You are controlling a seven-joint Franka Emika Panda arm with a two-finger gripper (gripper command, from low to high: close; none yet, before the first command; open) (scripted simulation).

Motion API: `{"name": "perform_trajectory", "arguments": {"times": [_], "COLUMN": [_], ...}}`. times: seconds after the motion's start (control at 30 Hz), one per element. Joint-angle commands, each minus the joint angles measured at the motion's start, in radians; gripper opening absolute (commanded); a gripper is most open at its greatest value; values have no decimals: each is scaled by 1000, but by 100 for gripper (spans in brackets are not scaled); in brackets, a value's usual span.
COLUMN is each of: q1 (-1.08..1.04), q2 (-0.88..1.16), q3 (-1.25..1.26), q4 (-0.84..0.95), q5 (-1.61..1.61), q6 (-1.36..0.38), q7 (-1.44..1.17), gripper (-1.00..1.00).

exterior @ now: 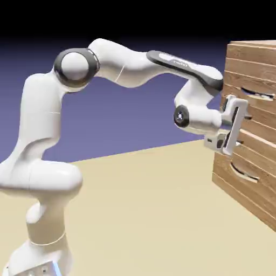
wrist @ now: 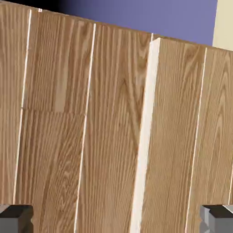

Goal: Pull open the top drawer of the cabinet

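My arm (exterior: pixel 121 62) is glossy white, its links rounded and smooth like tubes. A dark grey ring circles my elbow (exterior: pixel 76 67) at upper left of the frame, and a dark strip with small pale lettering runs along my forearm (exterior: pixel 183 67). My wrist (exterior: pixel 181 116) has a black round cap; my base (exterior: pixel 40 261), lower left, shows a light-blue stripe.

No text or number is readable (the arm's dark strip (exterior: pixel 180 63) bears blurry lettering).
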Motion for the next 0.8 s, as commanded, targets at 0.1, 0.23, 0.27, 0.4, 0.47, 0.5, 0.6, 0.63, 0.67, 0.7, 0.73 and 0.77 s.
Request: {"name": "perform_trajectory", "arguments": {"times": [0.1,0.23,0.27,0.4,0.47,0.5,0.6,0.63,0.67,0.7,0.73,0.77], "q1": [74,148,148,40,-33,-69,-89,-55,-19,17,53,89], "q2": [67,134,135,191,228,247,257,239,221,204,188,172], "q3": [-83,-165,-166,-88,-37,-11,3,-20,-46,-72,-99,-126], "q4": [65,130,131,232,299,333,352,315,279,245,212,181], "q5": [174,348,350,321,302,293,287,297,306,315,323,330], "q6": [-15,-29,-29,-8,6,13,17,8,-1,-8,-16,-22], "q7": [-45,-91,-91,-24,21,43,56,36,15,-4,-23,-41], "gripper": [0,0,0,0,0,0,-100,-100,-100,-100,-100,-100]}}
